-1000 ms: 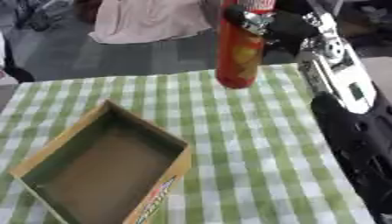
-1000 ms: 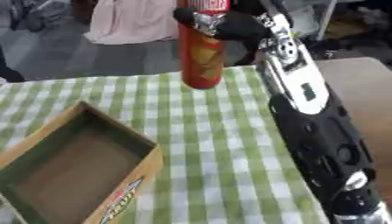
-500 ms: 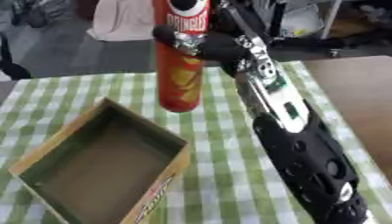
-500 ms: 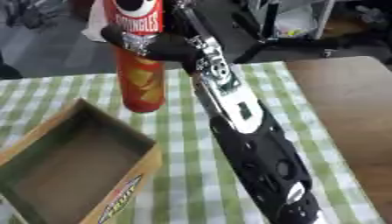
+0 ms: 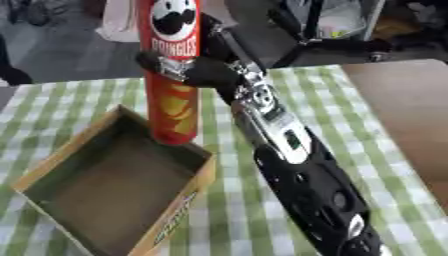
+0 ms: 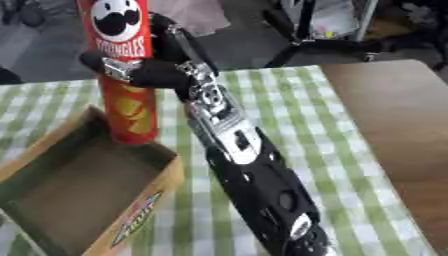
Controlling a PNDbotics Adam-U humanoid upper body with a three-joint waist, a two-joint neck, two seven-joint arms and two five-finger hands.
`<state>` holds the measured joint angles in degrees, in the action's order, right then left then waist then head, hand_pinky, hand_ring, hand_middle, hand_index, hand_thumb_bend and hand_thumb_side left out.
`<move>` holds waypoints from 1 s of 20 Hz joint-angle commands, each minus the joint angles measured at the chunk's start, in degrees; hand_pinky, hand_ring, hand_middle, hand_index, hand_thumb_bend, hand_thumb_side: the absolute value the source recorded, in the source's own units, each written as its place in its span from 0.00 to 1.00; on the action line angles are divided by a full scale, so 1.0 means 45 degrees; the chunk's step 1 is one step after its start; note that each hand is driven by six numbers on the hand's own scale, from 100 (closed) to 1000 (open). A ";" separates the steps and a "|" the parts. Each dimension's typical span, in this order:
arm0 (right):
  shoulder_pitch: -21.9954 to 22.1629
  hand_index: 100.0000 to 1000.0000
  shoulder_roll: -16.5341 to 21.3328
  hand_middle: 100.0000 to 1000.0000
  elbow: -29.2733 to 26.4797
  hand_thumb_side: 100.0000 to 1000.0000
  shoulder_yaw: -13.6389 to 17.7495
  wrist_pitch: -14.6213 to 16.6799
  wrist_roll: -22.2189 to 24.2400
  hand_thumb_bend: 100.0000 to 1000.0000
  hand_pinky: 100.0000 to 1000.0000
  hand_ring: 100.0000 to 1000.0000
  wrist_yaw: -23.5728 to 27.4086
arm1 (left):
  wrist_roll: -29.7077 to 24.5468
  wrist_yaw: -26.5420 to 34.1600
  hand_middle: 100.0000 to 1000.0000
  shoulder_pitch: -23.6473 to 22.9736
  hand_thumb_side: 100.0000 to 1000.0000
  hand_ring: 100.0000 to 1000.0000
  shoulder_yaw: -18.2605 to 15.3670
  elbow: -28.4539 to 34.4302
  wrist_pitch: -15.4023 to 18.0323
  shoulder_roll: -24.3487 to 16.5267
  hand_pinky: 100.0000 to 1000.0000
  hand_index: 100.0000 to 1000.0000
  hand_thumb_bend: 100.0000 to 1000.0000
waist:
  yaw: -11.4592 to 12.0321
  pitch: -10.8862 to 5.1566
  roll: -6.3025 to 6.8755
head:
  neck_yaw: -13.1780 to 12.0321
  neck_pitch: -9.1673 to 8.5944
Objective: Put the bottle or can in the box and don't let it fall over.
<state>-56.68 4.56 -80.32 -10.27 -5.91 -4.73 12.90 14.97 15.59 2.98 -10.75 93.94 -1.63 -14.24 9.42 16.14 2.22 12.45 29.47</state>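
A tall red Pringles can [image 5: 172,70] stands upright in the air, its base over the far right corner of the open cardboard box [image 5: 52,170]. My right hand [image 5: 206,70] is shut on the can at mid height, fingers curled round its front. The right arm stretches from the lower right across the table. The can's base does not touch the box floor. The left hand shows in no view.
The box lies on a green and white checked cloth [image 5: 385,165]. A bare brown tabletop [image 6: 394,115] runs along the right. Beyond the table's far edge stand a black stand's legs [image 5: 324,40] and a draped pale cloth.
My right hand has carried the can leftward and nearer, from over the cloth to above the box's far right corner. The view has shifted too.
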 commanded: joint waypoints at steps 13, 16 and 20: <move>0.0366 0.09 -0.0652 0.65 0.0214 0.00 -0.0509 0.0154 -0.0790 0.15 0.12 0.27 0.0342 | -0.0032 0.0039 0.63 0.0010 0.83 0.60 0.0003 0.0012 -0.0034 -0.0371 1.00 0.74 0.01 | 0.0179 -0.0222 -0.0129 | 0.0187 0.0129; 0.0528 0.11 -0.0724 0.71 0.0677 0.00 -0.0607 0.0431 -0.0875 0.27 0.17 0.31 0.0412 | -0.0014 0.0038 0.63 0.0001 0.83 0.60 -0.0010 0.0010 -0.0031 -0.0360 1.00 0.74 0.01 | 0.0180 -0.0202 -0.0137 | 0.0177 0.0073; 0.0620 0.18 -0.0746 0.96 0.1267 0.00 -0.0777 0.0859 -0.0709 0.45 0.33 0.55 0.0394 | -0.0001 0.0041 0.63 0.0009 0.83 0.60 -0.0014 0.0017 -0.0029 -0.0349 1.00 0.74 0.01 | 0.0176 -0.0185 -0.0146 | 0.0184 0.0026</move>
<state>-52.83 1.53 -74.59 -13.54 -2.83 -8.12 14.45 14.91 15.59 3.05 -10.75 93.96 -1.69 -14.71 10.04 16.08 1.56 13.21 30.35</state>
